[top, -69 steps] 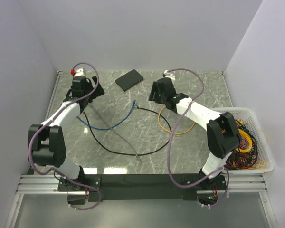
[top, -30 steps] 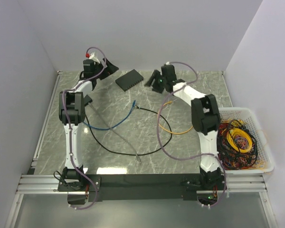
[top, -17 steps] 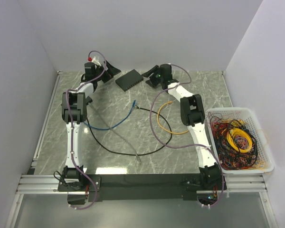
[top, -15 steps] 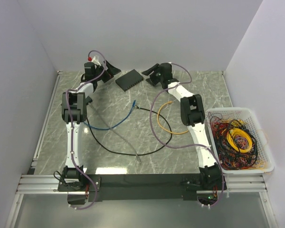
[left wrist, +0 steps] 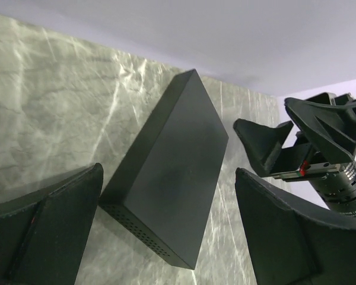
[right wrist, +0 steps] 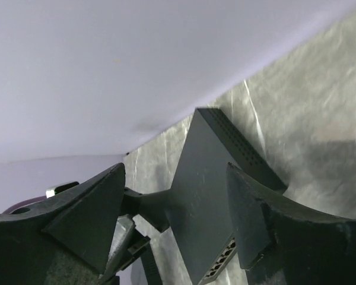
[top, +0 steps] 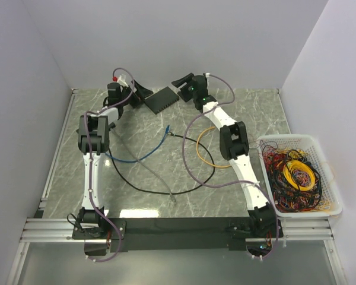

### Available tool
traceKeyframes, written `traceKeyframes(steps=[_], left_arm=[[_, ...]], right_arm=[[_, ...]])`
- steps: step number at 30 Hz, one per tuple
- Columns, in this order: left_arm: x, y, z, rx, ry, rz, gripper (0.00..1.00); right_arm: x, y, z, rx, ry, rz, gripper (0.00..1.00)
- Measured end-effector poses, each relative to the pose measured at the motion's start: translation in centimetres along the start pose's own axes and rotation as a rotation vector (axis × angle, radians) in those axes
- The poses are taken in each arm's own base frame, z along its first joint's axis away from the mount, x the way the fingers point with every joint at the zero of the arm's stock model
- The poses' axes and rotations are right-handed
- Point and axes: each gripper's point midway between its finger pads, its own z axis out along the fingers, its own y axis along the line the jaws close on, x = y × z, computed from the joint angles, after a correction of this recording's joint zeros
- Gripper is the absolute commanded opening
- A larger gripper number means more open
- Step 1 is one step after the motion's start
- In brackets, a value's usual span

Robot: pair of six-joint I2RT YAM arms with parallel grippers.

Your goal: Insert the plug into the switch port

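The switch, a small oblong dark-grey box (top: 161, 100), lies at the back of the table. It stands in the middle of the left wrist view (left wrist: 172, 172), and the right wrist view (right wrist: 210, 178) shows a row of ports (right wrist: 221, 263) on its long side. My left gripper (top: 140, 91) is open and empty just left of it. My right gripper (top: 181, 82) is open and empty just right of it. The orange-yellow cable (top: 203, 155) lies looped mid-table, beside the right arm; I cannot make out its clear plug.
A blue cable (top: 143, 155), a black cable (top: 166, 189) and a grey cable (top: 143, 169) cross the table's middle. A white basket (top: 285, 139) full of tangled cables stands at the right edge. The back wall is close behind both grippers.
Both arms have stretched toward the back of the table. The grippers have closed in on the box from either side. The cables and box have not moved.
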Motion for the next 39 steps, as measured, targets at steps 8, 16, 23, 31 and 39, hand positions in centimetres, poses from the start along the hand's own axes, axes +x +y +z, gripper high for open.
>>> traceKeyframes(steps=[8, 16, 23, 31, 39], left_arm=[[0.8, -0.6, 0.1, 0.024, 0.007, 0.013, 0.99], [2.3, -1.3, -0.6, 0.034, 0.050, 0.003, 0.99], [6.7, -3.2, -2.8, 0.017, 0.128, -0.014, 0.98], [12.4, -5.9, -7.3, -0.013, 0.226, 0.012, 0.98], [13.3, -5.8, -9.9, -0.082, 0.255, 0.064, 0.98]], right_arm=[[0.9, -1.0, 0.3, 0.043, 0.020, 0.061, 0.79], [1.4, -1.1, 0.0, 0.042, 0.067, 0.099, 0.79], [4.3, -1.3, -1.8, 0.017, 0.173, 0.082, 0.77], [13.4, -1.8, -11.0, 0.080, 0.340, -0.020, 0.73], [15.2, -5.3, -16.6, 0.161, 0.342, -0.122, 0.73]])
